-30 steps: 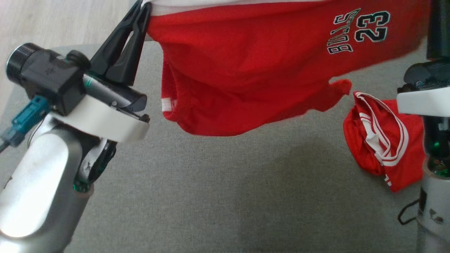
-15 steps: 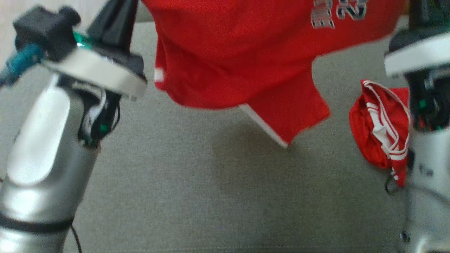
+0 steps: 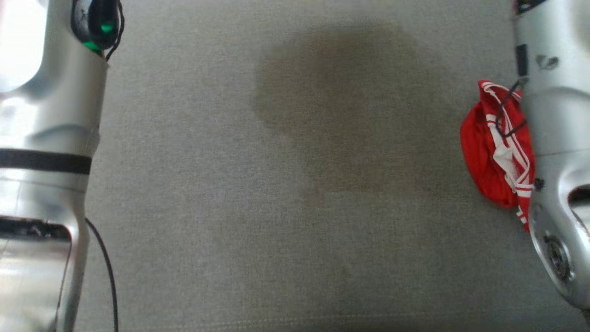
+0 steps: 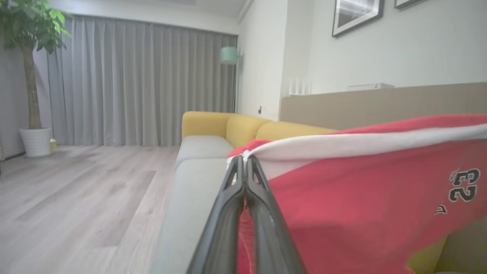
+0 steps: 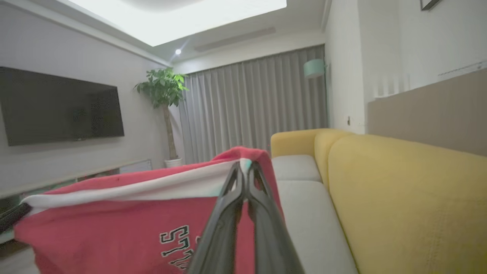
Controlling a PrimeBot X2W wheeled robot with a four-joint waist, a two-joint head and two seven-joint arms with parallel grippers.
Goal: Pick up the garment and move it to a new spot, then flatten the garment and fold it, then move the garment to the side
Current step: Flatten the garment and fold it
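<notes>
The garment (image 4: 361, 198) is red cloth with a white band along its top edge and black-and-white "23" lettering. It hangs in the air, stretched between my two grippers. In the left wrist view my left gripper (image 4: 244, 158) is shut on one end of the white-banded edge. My right gripper (image 5: 245, 164) is shut on the other end of the garment (image 5: 114, 228), above the grey sofa seat. In the head view my left forearm (image 3: 46, 115) and right forearm (image 3: 557, 138) stand upright at the sides, and a broad shadow (image 3: 341, 106) lies on the seat between them.
A second red piece with white stripes (image 3: 488, 152) lies crumpled on the grey seat (image 3: 230, 207) beside my right forearm. The yellow sofa back (image 5: 399, 198) runs along one side. Wood floor (image 4: 76, 198), a potted plant (image 4: 30, 76) and curtains lie beyond the sofa.
Both arms have carried the garment out of the top of the head view, leaving its shadow on the seat. The crumpled red piece has stayed where it was.
</notes>
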